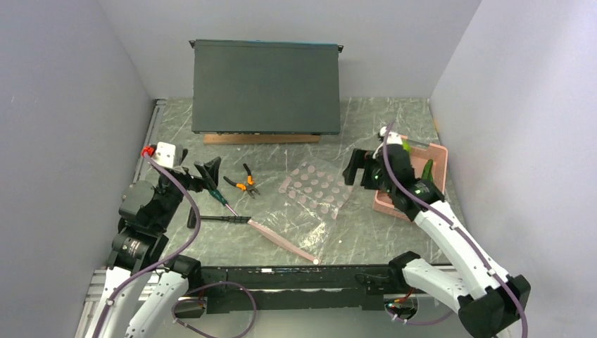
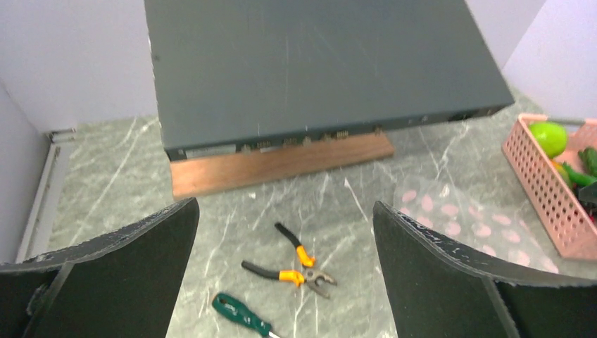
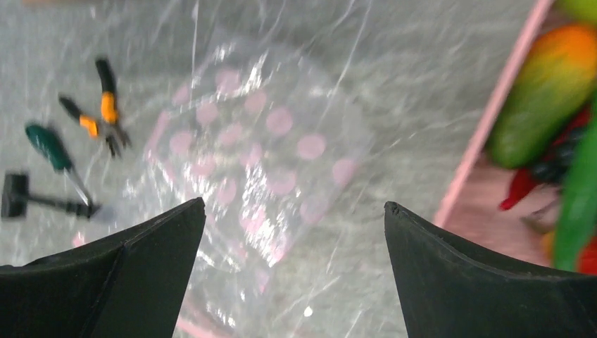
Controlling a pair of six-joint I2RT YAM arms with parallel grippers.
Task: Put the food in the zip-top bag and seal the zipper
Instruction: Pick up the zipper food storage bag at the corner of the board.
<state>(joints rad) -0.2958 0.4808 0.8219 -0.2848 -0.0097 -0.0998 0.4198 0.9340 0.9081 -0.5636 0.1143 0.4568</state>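
1. The left gripper (image 2: 285, 204) has its jaws wide apart with nothing between them. It hovers over the left side of the table (image 1: 394, 116), looking down at the pliers (image 2: 299, 267) and the screwdriver (image 2: 241, 315), and neither is its business.
2. The right gripper (image 3: 294, 204) is just as spread and just as empty. It hangs between the zip-top bag (image 1: 310, 201) and the pink basket (image 1: 440, 150) by the right edge.
3. All the food sits in that basket: the lime-green fruit (image 2: 548, 137), the orange-yellow piece (image 3: 545, 91), a red chili (image 3: 521, 186) and the cucumber (image 3: 577, 204). Nothing is bagged yet.
4. The bag lies limp and flat mid-table. Its zipper (image 1: 281, 241) runs along the side facing the near edge, with a black-handled tool (image 1: 215, 220) lying at the strip's left end.
5. Here's the danger: a flat mouth on a smooth top. If food is pushed in without the other arm pinning or lifting the lip, I'd expect the bag to skate away.
6. The round fruit could squirt out of the jaws and roll off. The thin chili may slip through a loose pinch.
7. That stray tool could snag the strip when sealing time comes.
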